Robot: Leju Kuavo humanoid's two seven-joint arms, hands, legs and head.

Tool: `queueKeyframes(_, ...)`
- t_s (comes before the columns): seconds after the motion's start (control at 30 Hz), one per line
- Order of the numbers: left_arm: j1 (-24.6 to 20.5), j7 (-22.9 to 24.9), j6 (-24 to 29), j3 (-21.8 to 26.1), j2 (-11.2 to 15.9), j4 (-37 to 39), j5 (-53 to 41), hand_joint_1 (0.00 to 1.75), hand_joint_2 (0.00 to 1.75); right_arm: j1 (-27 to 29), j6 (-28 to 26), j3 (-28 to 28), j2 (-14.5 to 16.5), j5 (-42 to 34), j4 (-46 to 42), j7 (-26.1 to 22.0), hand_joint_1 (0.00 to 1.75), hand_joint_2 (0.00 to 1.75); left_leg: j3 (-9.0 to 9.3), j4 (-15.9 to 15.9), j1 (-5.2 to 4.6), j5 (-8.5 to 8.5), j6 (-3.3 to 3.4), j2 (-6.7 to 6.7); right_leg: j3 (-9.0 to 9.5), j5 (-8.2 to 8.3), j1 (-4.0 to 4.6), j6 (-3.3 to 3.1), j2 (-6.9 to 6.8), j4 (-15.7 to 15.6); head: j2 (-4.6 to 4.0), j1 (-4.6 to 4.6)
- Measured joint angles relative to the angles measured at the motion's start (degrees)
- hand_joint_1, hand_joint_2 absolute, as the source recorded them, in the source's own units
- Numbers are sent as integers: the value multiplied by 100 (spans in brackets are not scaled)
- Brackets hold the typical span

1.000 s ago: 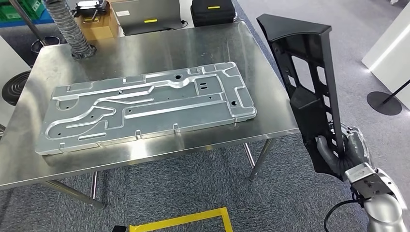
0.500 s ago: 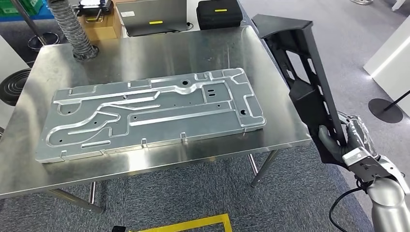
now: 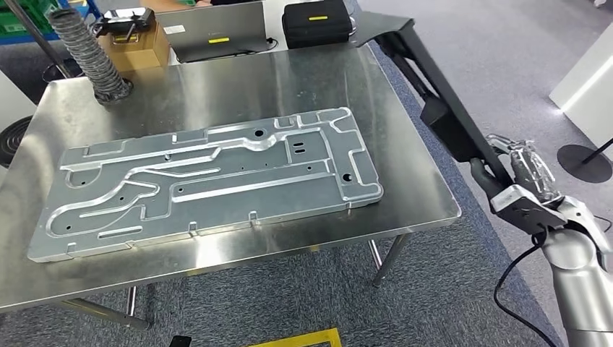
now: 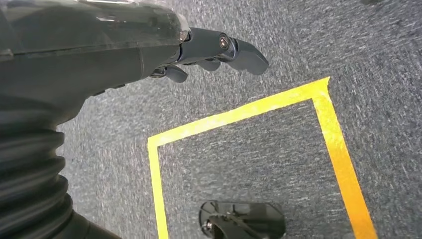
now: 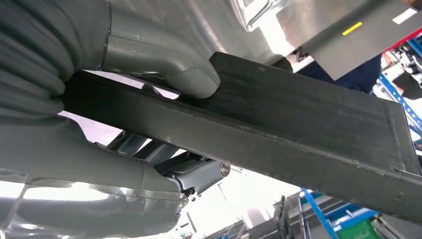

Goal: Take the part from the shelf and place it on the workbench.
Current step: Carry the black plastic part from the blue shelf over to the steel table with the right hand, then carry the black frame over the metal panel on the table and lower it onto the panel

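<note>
A long black plastic part (image 3: pixel 434 94) slants up beside the right edge of the steel workbench (image 3: pixel 405 195), its top end over the table's far right corner. My right hand (image 3: pixel 517 181) grips its lower end, off the table's right side. In the right wrist view the thumb (image 5: pixel 169 67) presses on the black part (image 5: pixel 308 129) and the fingers wrap under it. My left hand (image 4: pixel 149 50) hangs over the carpet with its fingers loosely extended, holding nothing.
A large grey metal panel (image 3: pixel 209 177) lies flat across most of the workbench. A corrugated hose (image 3: pixel 90 54), a cardboard box (image 3: pixel 134 36), a laptop (image 3: pixel 213 32) and a black case (image 3: pixel 316 22) stand at the far edge. Yellow floor tape (image 4: pixel 249 112) marks the carpet.
The whole view shifted as the camera moved. My right hand has tilted the black part from near upright toward the table, its top end now leaning over the far right corner.
</note>
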Motion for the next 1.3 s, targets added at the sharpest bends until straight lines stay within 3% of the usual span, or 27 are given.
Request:
queueKeyframes(0.07,0,-2,-3,0,1,-1,3,0,175,-134,-4,96,-42,42,94,13,175,175,238,-759,-27,540,93,0,73,-47,25,7,3,-2,0,1)
queueKeyframes(0.13,-4,-5,-11,0,1,0,13,0,175,-293,-20,189,-81,91,190,23,175,175,487,-1423,-61,834,162,3,97,-80,51,44,16,5,-1,1)
queueKeyframes(0.23,-9,-30,-42,1,-12,1,28,0,175,-438,-59,316,-162,223,294,49,175,175,547,-1624,-79,859,202,-4,79,-80,39,153,19,-17,-1,0)
queueKeyframes(0.3,-12,-64,-64,2,-19,1,40,0,175,-516,-88,386,-231,316,344,65,175,175,578,-1701,-59,898,252,-12,34,-165,20,220,5,89,0,1)
queueKeyframes(0.33,-17,-82,-76,2,-21,1,46,0,175,-569,-103,419,-257,352,366,76,175,175,596,-1734,-46,913,271,-12,-65,-285,13,247,2,295,0,1)
queueKeyframes(0.4,-25,-111,-99,2,-28,1,65,0,175,-671,-129,493,-284,423,425,96,175,175,604,-1745,-48,910,291,-11,-445,-615,5,291,-1,1025,0,1)
queueKeyframes(0.43,-25,-120,-109,2,-31,1,78,0,175,-702,-140,539,-290,455,460,104,175,175,606,-1741,-49,902,297,-10,-646,-720,3,308,-2,1378,-1,1)
queueKeyframes(0.47,-24,-123,-116,2,-32,1,88,0,175,-720,-150,584,-294,487,498,110,175,175,610,-1734,-49,890,299,-12,-776,-721,-1,319,-2,1571,-1,2)
queueKeyframes(0.5,-23,-127,-121,3,-33,1,96,0,175,-741,-160,630,-301,523,536,115,175,175,619,-1723,-49,874,297,-16,-786,-594,-8,322,-2,1516,-1,2)
queueKeyframes(0.57,-24,-130,-125,4,-38,1,98,0,175,-802,-178,696,-320,581,590,120,175,175,641,-1695,-48,838,286,-27,-565,-184,-26,315,-4,948,0,2)
queueKeyframes(0.63,-24,-132,-126,4,-42,1,98,0,175,-842,-189,721,-332,609,608,120,175,175,653,-1681,-49,818,278,-32,-404,27,-33,309,-4,581,-1,2)
queueKeyframes(0.73,-25,-133,-127,4,-42,1,98,0,175,-873,-207,737,-341,622,623,120,175,175,654,-1674,-57,807,266,-34,-328,58,-25,295,-5,420,-1,2)
queueKeyframes(0.83,-23,-136,-135,5,-57,1,97,0,175,-1012,-518,883,-443,931,729,115,175,175,628,-1570,-83,685,132,-32,-111,123,-3,133,-10,-39,-1,1)
queueKeyframes(0.9,-25,-129,-137,5,-61,1,97,0,175,-1060,-730,972,-497,1148,762,115,175,175,399,-1050,-72,385,53,-18,-68,127,-26,41,-22,-97,0,1)
queueKeyframes(0.97,-15,-117,-137,6,-61,1,97,0,175,-1085,-846,1053,-503,1320,771,134,175,175,1,-262,-45,73,17,-10,-56,111,-22,12,-22,-93,0,0)
queueKeyframes(1.0,-8,-114,-137,7,-61,1,98,0,175,-1091,-884,1102,-503,1404,778,149,175,175,-131,-37,-35,45,4,-9,-48,102,-20,9,-19,-91,0,0)
queueKeyframes(1.03,-3,-112,-137,7,-61,1,100,0,175,-1101,-909,1151,-503,1479,788,165,175,175,-163,-27,-27,130,-5,-8,-36,92,-20,12,-16,-87,0,0)
queueKeyframes(1.1,-1,-113,-136,7,-60,1,105,0,175,-1140,-932,1238,-503,1585,816,199,175,175,94,-653,-17,557,2,-3,1,59,-25,38,-9,-75,0,0)
queueKeyframes(1.17,-4,-121,-134,7,-60,1,113,0,175,-1218,-952,1308,-502,1650,850,220,175,175,429,-1374,-21,841,38,-4,19,22,-9,89,-1,-46,0,0)
queueKeyframes(1.2,-3,-127,-133,7,-60,1,116,0,175,-1263,-962,1343,-501,1676,868,225,175,175,510,-1556,-30,881,61,-7,17,13,-2,121,1,-36,-1,1)
queueKeyframes(1.3,6,-139,-133,10,-60,1,115,0,175,-1356,-978,1440,-505,1734,923,231,175,175,531,-1645,-35,883,149,-16,10,9,-9,220,-2,-50,-1,1)
